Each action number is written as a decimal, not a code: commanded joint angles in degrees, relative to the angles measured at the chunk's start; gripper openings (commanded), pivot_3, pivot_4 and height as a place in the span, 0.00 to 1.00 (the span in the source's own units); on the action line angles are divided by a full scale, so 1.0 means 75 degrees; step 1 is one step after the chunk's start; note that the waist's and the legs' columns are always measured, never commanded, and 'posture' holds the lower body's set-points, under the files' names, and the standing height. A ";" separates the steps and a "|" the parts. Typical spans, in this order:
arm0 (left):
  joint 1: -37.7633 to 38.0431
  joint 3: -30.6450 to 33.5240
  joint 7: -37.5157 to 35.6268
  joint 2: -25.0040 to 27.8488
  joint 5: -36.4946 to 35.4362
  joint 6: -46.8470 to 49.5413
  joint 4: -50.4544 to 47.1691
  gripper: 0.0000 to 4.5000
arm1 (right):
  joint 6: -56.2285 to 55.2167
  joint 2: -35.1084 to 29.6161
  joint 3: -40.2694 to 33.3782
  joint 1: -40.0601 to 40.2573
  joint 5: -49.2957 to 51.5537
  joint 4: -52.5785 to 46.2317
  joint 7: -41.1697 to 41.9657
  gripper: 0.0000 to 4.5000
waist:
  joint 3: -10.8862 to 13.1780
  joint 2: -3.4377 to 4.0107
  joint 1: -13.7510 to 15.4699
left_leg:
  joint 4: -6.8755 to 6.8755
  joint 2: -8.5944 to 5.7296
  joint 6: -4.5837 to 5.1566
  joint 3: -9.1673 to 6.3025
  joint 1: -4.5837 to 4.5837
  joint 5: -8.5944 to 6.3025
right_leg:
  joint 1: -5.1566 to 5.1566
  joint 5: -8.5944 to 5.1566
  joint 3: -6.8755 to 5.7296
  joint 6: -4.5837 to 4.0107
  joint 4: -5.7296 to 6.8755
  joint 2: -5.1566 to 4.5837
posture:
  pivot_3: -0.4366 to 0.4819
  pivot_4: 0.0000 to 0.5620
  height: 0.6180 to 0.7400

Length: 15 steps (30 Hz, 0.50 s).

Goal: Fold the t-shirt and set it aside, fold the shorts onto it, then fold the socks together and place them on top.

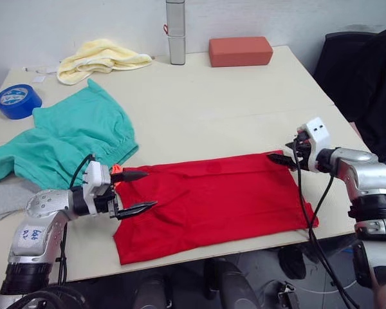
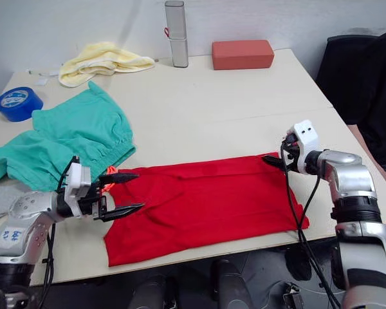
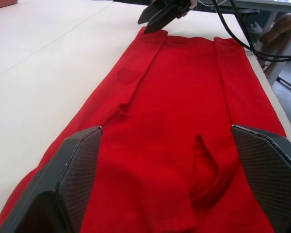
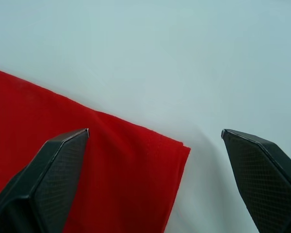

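The red t-shirt (image 1: 215, 199) lies folded into a long strip near the table's front edge. My left gripper (image 1: 149, 188) is open at its left end, with the cloth (image 3: 174, 97) rumpled between the jaws. My right gripper (image 1: 280, 158) is open at the strip's far right corner (image 4: 177, 148), low over the table, gripping nothing. The teal shorts (image 1: 77, 138) lie spread to the left, and their orange drawstring (image 1: 116, 170) shows beside my left gripper. A grey sock (image 1: 6, 198) lies at the far left edge, partly under the shorts.
A pale yellow cloth (image 1: 100, 58), a blue tape roll (image 1: 17, 101), a tall silver cylinder (image 1: 175, 32) and a red-brown block (image 1: 240, 51) sit along the back. A black chair (image 1: 354, 71) stands to the right of the table. Bare tabletop (image 1: 231, 103) lies beyond the t-shirt.
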 commanded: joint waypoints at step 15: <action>0.0255 0.0146 0.0364 -0.0201 -0.0102 -0.0390 -0.0296 1.00 | 0.0139 0.0042 0.0763 -0.0770 -0.0816 0.0948 0.0717 0.26 | -0.0003 0.0001 -0.0041 | -0.0001 0.0008 -0.0004 0.0004 0.0002 -0.0003 | 0.0001 0.0000 -0.0002 0.0001 0.0000 0.0003 | 0.48 0.27 1.00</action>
